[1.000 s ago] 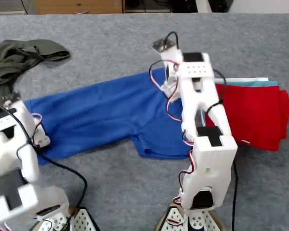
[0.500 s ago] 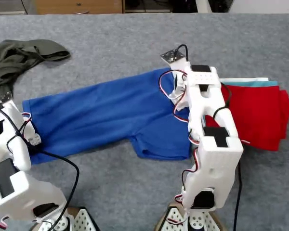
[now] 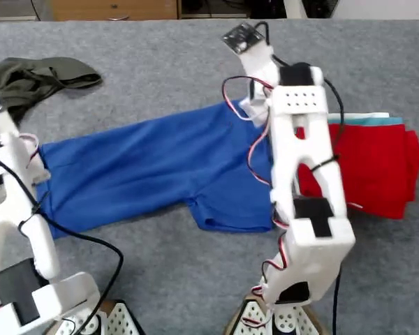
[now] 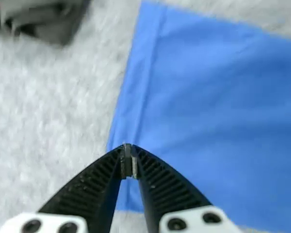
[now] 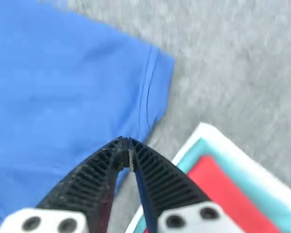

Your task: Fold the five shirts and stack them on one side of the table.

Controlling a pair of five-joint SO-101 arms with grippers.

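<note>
left gripper (image 4: 127, 162), right gripper (image 5: 126, 158) both closed, blue shirt (image 3: 146, 167) below, red stack (image 3: 377, 167) beside

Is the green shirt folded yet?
No, the green shirt lies crumpled in a loose heap at the far left corner of the table, beyond the spread-out blue shirt.

The worktop (image 3: 160, 63) is covered in grey, felt-like cloth. A blue shirt (image 3: 146, 167) lies spread flat across its middle, slanting from the left side towards the right, with one short sleeve pointing to the near edge. At the far left a dark green shirt (image 3: 35, 77) sits crumpled, apart from the blue one. On the right is a folded pile: a red shirt (image 3: 377, 167) on top, a teal layer (image 3: 366, 121) beneath it, and a white layer (image 3: 356, 115) that seems to be lowest, against the cloth.
</note>
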